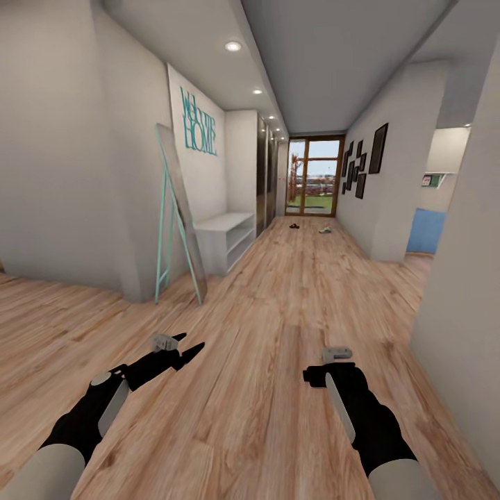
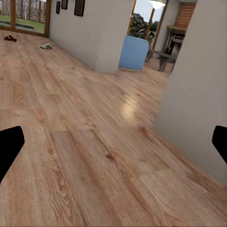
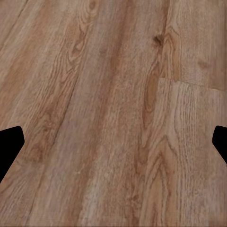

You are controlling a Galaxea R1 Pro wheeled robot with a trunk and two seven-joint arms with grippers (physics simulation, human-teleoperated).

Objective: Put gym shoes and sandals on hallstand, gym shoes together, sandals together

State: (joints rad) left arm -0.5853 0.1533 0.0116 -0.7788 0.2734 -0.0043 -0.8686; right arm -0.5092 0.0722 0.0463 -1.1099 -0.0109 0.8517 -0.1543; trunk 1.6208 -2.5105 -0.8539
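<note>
Far down the corridor floor (image 1: 278, 326), near the glass door, lie a dark sandal (image 1: 294, 226) and a pale gym shoe (image 1: 324, 229); they are too small to make out in detail. In the left wrist view the sandal (image 2: 9, 38) and gym shoe (image 2: 46, 46) also lie far off on the planks. The light-grey hallstand (image 1: 226, 239) stands against the left wall, midway down. My left gripper (image 1: 189, 345) and right gripper (image 1: 311, 376) hover low over bare floor, far from the shoes. Both are open and empty: left gripper (image 2: 113, 144), right gripper (image 3: 113, 146).
A teal-framed mirror (image 1: 179, 208) leans on the left wall before the hallstand. A dark wardrobe (image 1: 262, 173) follows it. A white wall corner (image 1: 458, 292) juts in close on the right, with a blue seat (image 1: 425, 230) in the opening behind it. The glass door (image 1: 316, 173) ends the corridor.
</note>
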